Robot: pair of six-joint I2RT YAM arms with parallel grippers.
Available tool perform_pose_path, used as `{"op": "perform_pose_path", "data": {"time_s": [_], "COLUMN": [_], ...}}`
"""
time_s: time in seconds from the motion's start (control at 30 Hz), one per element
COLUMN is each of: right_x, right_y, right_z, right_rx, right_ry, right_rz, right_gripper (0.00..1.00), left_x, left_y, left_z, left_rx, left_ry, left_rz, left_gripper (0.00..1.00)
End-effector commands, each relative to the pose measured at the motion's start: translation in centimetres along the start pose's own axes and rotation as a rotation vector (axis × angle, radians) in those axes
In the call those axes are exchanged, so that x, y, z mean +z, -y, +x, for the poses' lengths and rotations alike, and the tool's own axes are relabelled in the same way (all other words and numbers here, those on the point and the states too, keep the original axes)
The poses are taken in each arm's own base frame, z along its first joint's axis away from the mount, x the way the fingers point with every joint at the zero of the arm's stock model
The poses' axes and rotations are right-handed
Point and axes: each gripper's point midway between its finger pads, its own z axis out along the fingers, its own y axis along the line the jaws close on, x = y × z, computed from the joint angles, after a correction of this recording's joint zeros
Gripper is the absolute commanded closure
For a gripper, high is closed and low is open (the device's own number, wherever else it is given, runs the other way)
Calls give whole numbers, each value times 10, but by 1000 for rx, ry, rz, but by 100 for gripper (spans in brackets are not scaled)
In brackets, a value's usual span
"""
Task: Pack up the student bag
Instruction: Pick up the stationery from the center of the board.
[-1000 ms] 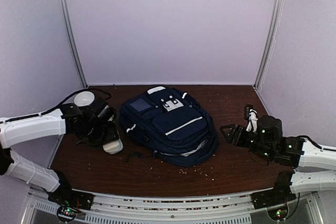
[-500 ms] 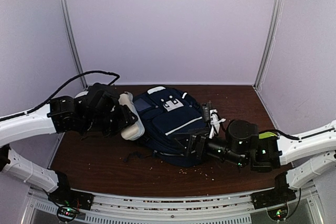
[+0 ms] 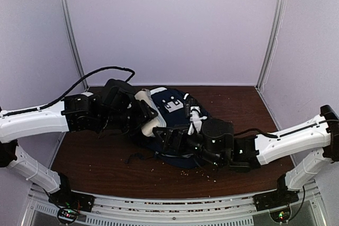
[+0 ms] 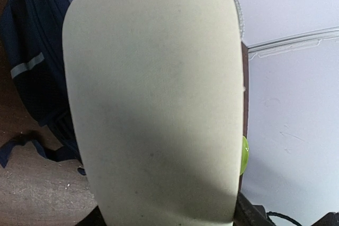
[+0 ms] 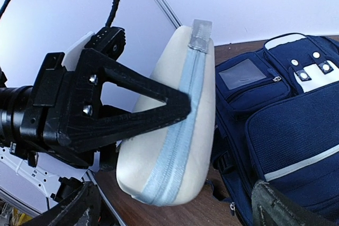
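Navy backpack (image 5: 296, 120) lies flat on the table (image 3: 238, 104), toward the far wall. I see my left claw (image 5: 183, 104) clamped on a cream zip pouch (image 4: 153, 104) at the backpack's left edge. My right claw (image 3: 165, 132) gapes wide, empty, facing that pouch.

Overhead camera looks down from behind the arm bases (image 3: 71, 200) at 6 o'clock toward the wall (image 3: 169, 25) at 12. Left wrist camera sits pressed against a cream pouch (image 4: 153, 104); right wrist camera frames the same pouch nearby, student bag (image 5: 286, 109) at 3 o'clock.
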Motion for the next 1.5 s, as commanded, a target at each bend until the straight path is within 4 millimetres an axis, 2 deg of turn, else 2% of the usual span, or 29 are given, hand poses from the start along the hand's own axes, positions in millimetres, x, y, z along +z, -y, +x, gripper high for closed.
{"op": "perform_pose_path", "data": {"time_s": [0.0, 0.3, 0.5, 0.73, 0.8, 0.97, 1.03, 1.13, 1.33, 1.47], "right_x": [7, 15, 19, 27, 28, 25, 21, 17, 4, -7], "right_y": [-8, -6, -4, -8, -8, -5, -4, -3, 6, 24], "right_z": [-1, -3, -8, -7, -7, -10, -14, -18, -33, -48], "right_rx": [41, 117, 143, 140, 137, 131, 130, 121, 106, 92], "right_ry": [4, 22, 40, 27, 26, 36, 47, 55, 93, 127], "right_rz": [-14, -16, -33, -35, -34, -27, -21, -17, 25, 89], "right_gripper": [0, 5, 21, 23, 27, 44, 49, 51, 51, 51], "left_x": [-8, -14, -13, -11, -11, -8, -8, -10, -27, -49], "left_y": [46, 55, 60, 62, 63, 65, 67, 71, 86, 89], "left_z": [-5, -3, 1, 3, 3, 5, 5, 2, -16, -43], "left_rx": [-57, -66, -67, -70, -69, -51, -40, -22, 43, 76], "left_ry": [15, 25, 15, 9, 8, 1, 0, 14, 83, 183], "left_rz": [145, 167, 184, 192, 193, 202, 211, 227, 263, 266], "left_gripper": [42, 41, 41, 41, 41, 40, 36, 28, 3, 2]}}
